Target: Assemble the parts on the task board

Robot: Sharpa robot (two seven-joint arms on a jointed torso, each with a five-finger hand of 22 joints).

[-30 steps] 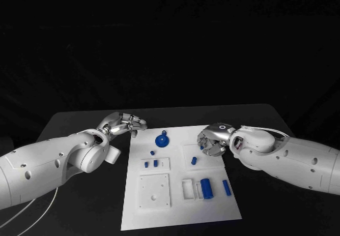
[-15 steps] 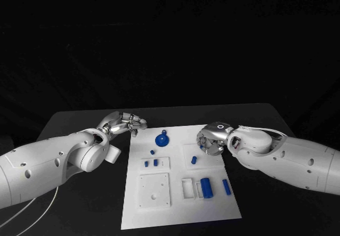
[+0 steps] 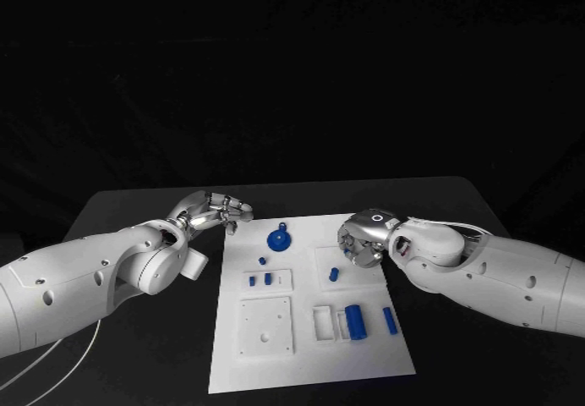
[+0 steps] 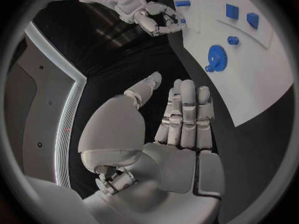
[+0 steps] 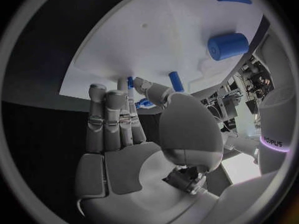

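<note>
Currently the left hand (image 3: 215, 210) hovers with fingers apart, holding nothing, just beside the task board (image 3: 305, 355). Over the board's right side, the right hand (image 3: 366, 238) is likewise spread and empty. Beneath the left hand lies the black surface (image 3: 134, 211).

The flat white task board (image 3: 311, 355) looks like smooth matt plastic. The small blue gear-shaped part (image 3: 279, 243) and the blue cylinder (image 5: 228, 46) seem matt plastic too. The silver many-fingered hands (image 4: 181, 115) (image 5: 118, 119) gleam like brushed metal; the white arm shells (image 3: 73, 283) are glossy. The black table (image 3: 146, 355) is dull, possibly cloth-covered.

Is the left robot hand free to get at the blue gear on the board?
Probably yes: the left robot hand holds nothing beside the task board, and nothing lies between it and the blue gear.
</note>
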